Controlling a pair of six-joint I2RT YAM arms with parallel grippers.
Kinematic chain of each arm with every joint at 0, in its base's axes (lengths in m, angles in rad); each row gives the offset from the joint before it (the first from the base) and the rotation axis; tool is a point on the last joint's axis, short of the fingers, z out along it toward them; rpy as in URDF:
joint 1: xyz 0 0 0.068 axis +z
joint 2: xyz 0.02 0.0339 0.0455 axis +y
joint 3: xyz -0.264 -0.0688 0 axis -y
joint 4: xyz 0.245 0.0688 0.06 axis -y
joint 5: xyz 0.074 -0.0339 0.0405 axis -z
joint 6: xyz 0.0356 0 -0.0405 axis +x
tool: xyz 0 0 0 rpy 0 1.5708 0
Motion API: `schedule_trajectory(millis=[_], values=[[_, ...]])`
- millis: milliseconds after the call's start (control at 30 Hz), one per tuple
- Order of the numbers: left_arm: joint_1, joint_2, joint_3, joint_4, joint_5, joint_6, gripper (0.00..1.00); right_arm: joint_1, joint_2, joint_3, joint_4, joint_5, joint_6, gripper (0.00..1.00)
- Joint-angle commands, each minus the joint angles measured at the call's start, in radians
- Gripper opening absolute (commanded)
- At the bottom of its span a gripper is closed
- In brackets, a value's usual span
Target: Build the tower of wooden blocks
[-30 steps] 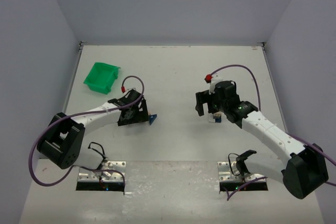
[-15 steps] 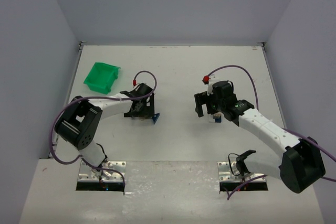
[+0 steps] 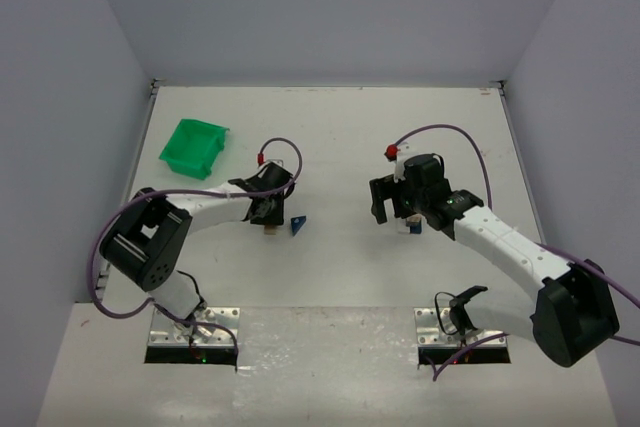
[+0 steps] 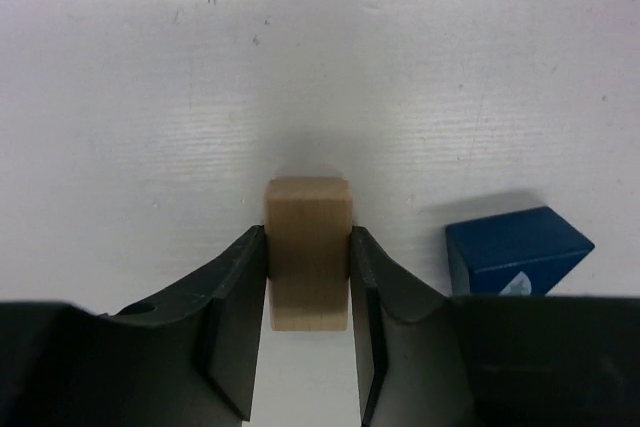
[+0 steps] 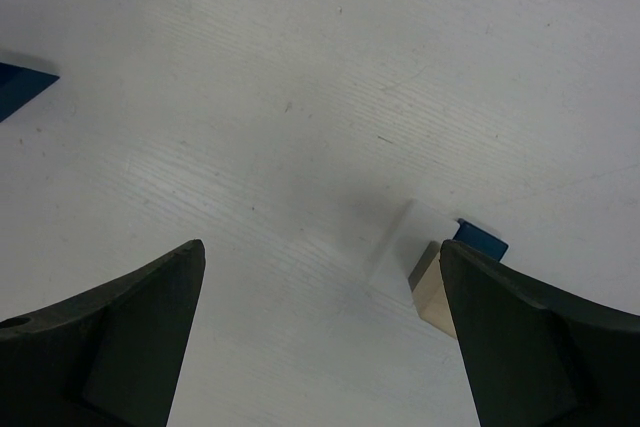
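Pinching a tan block (image 4: 308, 209) by its two flat parallel sides with the left tool (image 4: 308, 252), just beside the blue triangular wedge (image 4: 515, 249), left of centre on the table (image 3: 330, 127). Resting on the surface or raised just off it: cannot tell. Hovering with the right tool (image 5: 320, 247) spread wide above bare table, near a small cluster made up of a white block, a second tan block (image 5: 430, 292) and a blue block (image 5: 482, 239) touching it, well apart from the left-hand pieces. Probably meant as the tower's base, that cluster, with the pinched piece due to go across to it. Expect light, rigid, smooth wood: needing only a modest squeeze, yet apt to pivot or slide if taken near one end. Best gripped at mid-length, as here. For the wedge, better to clamp the flat triangular ends than the slope. Worth lowering square and letting go gently, given such small, easily toppled parts.
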State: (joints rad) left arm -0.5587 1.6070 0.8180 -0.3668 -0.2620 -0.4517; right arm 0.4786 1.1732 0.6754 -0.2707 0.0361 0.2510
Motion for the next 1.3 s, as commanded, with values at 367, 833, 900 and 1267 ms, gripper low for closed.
schedule_trajectory(millis=[367, 833, 900, 1267], values=[[-0.014, -0.429, -0.027, 0.057, 0.131, -0.048, 0.00, 0.003, -0.115, 0.011, 0.051, -0.134, 0.034, 0.99], [-0.044, -0.518, -0.139, 0.365, 0.667, 0.189, 0.00, 0.002, -0.192, -0.010, 0.158, -0.480, -0.014, 0.99], [-0.061, -0.509, -0.136, 0.393, 0.703, 0.223, 0.00, 0.003, -0.193, 0.005, 0.162, -0.600, -0.078, 0.99], [-0.126, -0.496, -0.060, 0.398, 0.855, 0.620, 0.00, 0.003, -0.197, 0.212, -0.163, -0.921, -0.842, 0.99]])
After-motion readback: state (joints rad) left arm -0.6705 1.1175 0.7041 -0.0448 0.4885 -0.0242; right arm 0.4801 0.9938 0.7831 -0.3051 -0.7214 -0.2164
